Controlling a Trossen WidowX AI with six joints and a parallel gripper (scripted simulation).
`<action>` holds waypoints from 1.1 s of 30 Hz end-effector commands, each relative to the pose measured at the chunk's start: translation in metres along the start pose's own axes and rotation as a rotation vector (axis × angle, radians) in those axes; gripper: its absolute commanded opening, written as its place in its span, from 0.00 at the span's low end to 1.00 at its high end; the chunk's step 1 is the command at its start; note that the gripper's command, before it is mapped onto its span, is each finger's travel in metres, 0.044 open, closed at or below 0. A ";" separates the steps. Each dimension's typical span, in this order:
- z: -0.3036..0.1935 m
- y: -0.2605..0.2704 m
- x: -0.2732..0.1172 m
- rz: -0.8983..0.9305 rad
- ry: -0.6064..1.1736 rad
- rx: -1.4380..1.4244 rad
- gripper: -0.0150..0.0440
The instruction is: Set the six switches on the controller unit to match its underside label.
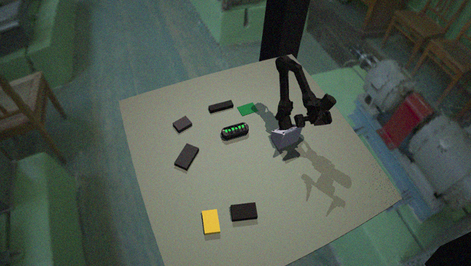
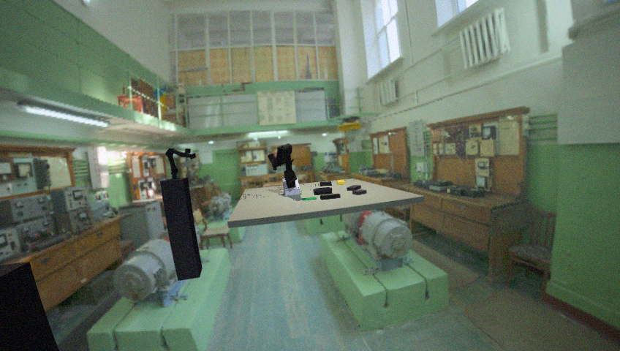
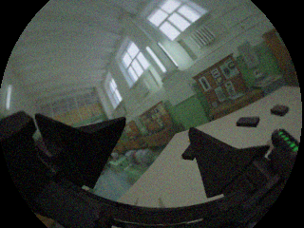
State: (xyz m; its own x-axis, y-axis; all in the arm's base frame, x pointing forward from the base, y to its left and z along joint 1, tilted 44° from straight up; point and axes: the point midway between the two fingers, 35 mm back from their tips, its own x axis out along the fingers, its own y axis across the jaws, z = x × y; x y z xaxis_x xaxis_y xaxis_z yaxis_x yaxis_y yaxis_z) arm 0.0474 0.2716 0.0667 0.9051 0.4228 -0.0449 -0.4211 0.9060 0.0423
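Note:
The dark grey controller unit (image 1: 236,132) (image 2: 322,190) (image 3: 291,142) sits flat on the bench, its switch face up. A row of green switch ends shows along its top; which ends are pressed is too small to tell. Its underside label is hidden. My gripper (image 1: 313,117) (image 2: 273,161) (image 3: 159,125) is open and empty, raised above the bench beside the arm's base, away from the unit. In the wrist view its two dark fingers stand wide apart, and the unit shows at the right edge, outside them.
A long dark bar (image 1: 221,106) (image 2: 330,196) and a flat green square (image 1: 246,109) (image 2: 308,198) lie near the unit. Two dark blocks (image 1: 182,124) (image 1: 187,157) lie beyond it. A black block (image 1: 243,211) and a yellow block (image 1: 210,221) (image 2: 341,182) lie farther off.

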 end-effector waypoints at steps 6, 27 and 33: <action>-0.002 -0.001 0.014 -0.025 0.047 -0.096 0.67; 0.003 -0.126 0.159 -0.169 0.707 -1.255 0.25; 0.016 -0.192 0.180 -0.069 0.974 -1.548 0.25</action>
State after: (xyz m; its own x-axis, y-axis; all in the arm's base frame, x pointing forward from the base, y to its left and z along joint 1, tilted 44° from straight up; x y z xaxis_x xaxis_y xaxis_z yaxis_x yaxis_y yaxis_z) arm 0.2546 0.2144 0.0578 0.8767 -0.1503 -0.4570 -0.4387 0.1398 -0.8877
